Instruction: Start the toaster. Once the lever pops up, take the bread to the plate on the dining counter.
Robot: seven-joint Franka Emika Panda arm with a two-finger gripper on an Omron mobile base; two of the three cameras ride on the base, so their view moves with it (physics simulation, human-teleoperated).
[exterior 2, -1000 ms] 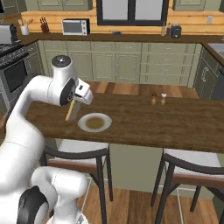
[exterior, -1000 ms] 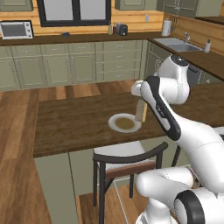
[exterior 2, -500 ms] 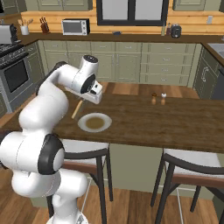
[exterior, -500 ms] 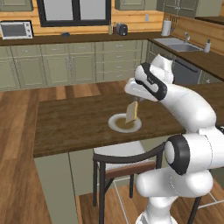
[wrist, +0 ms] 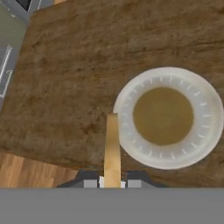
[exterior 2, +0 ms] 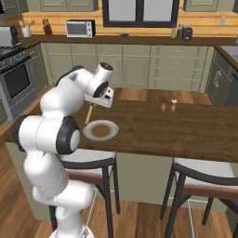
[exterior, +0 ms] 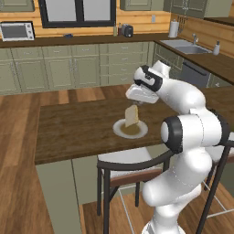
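the claw (wrist: 112, 183) is clamped on the top edge of the bread (exterior: 132, 116), its two tips pressed against the slice's flat faces. the bread hangs upright below it, long axis running straight down away from the claw, seen edge-on in the hand view and broad face on in the left base view. its lower end hangs over the rim of the plate (exterior 2: 100, 130), which sits on the surface (exterior 2: 186, 132) close to its near edge, toward the end by the arm.
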